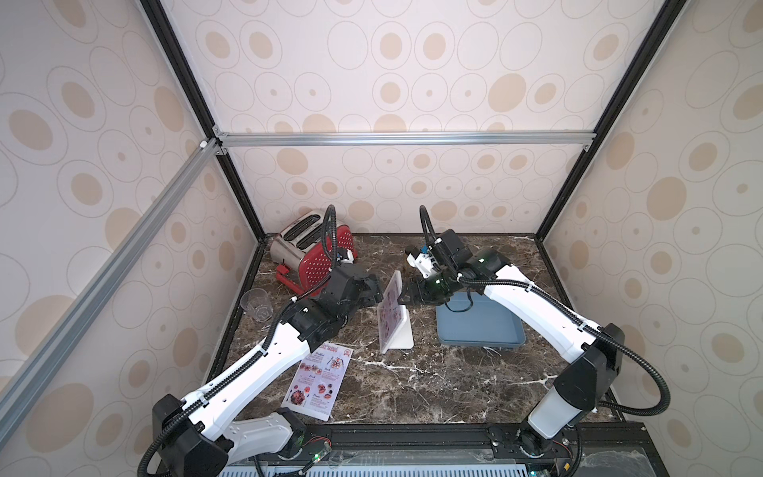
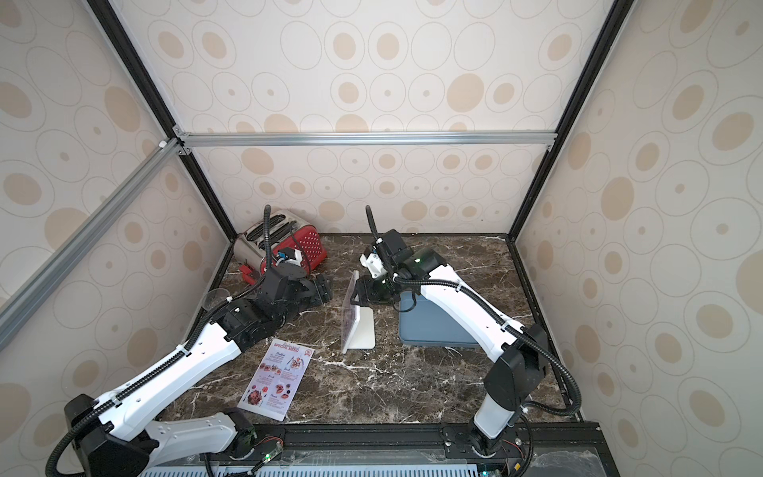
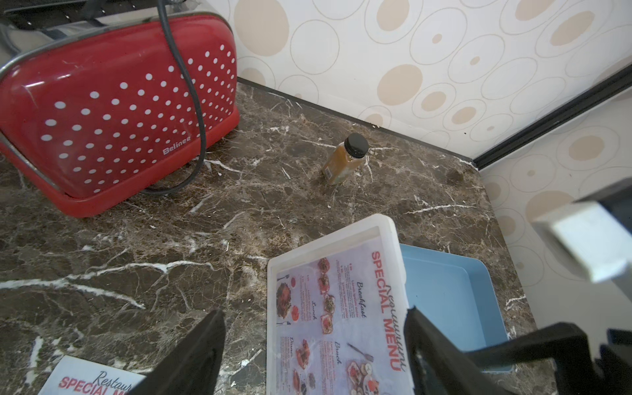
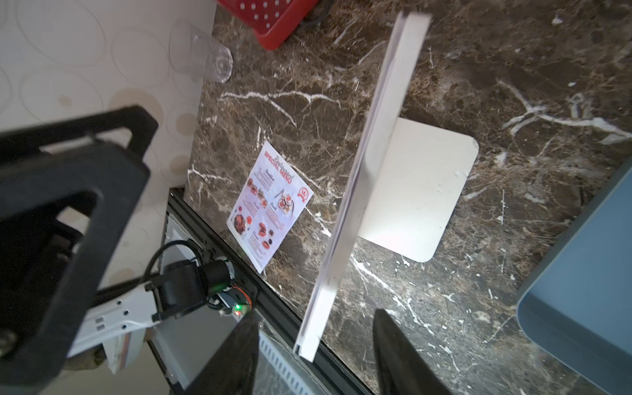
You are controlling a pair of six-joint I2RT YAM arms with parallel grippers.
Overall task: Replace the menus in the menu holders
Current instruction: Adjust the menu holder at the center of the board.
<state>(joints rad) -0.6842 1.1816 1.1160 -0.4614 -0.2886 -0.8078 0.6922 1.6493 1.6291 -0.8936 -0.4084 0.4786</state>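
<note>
Start well to the left of the menu holder [image 1: 404,332]: one menu [image 1: 320,382] lies flat and face up on the marble, out toward the front edge, with nothing touching it. Further back on that same side stand a clear cup [image 1: 256,303] and a red toaster [image 1: 313,247], neither part of the job.

Closer in, the left gripper [image 1: 375,290] hangs just beside the holder's printed face. Its jaws are spread wide and hold nothing.

The holder stands upright on its white base in the middle of the table, with a second menu [image 3: 342,314] seated behind its clear front. The heading and food photos read plainly through it.

Just right of the holder, the right gripper [image 1: 404,298] sits at the far upper edge. Its jaws are parted, one to either side of the panel, with daylight on both sides, so it grips nothing. Beyond it, to the right of the holder, lies a blue-grey tray [image 1: 479,330].

The two sheets look alike, so I can't tell whether the one in the holder is the replacement or the one to be taken out. If it is the new one, little remains but backing the arms away. If not, the whole swap is still to do.
</note>
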